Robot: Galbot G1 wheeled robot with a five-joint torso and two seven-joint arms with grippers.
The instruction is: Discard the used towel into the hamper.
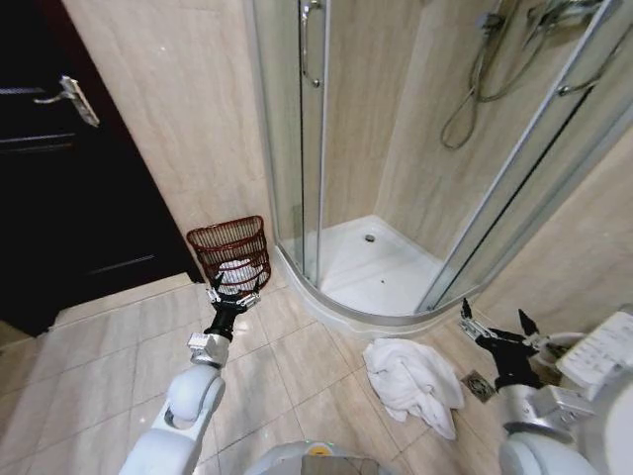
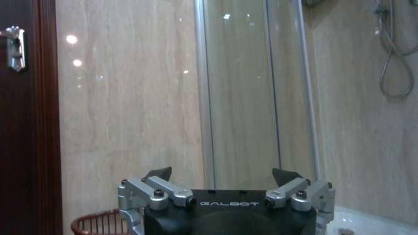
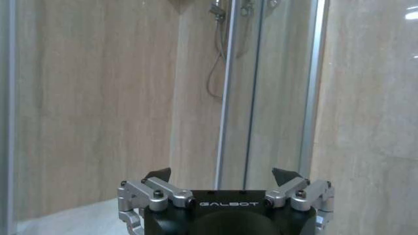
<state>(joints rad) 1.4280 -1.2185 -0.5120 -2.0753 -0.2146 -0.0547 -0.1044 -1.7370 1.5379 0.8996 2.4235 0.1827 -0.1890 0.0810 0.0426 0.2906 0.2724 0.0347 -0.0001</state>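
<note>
"GALBOT" in pale letters is showing on the black body of the left gripper (image 2: 222, 175) and again on the black body of the right gripper (image 3: 222, 175); no other text is reading clearly.

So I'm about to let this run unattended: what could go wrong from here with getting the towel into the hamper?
1. The towel lies crumpled on the floor by the shower tray; a grab may catch one fold, so it trails or slips.
2. The hamper is small, already holds something white, and the left gripper sits close against it; a bulky towel may hang over the rim or the arm may nudge it.
3. The right gripper is open near the toilet, leaving tight room to reach.
</note>
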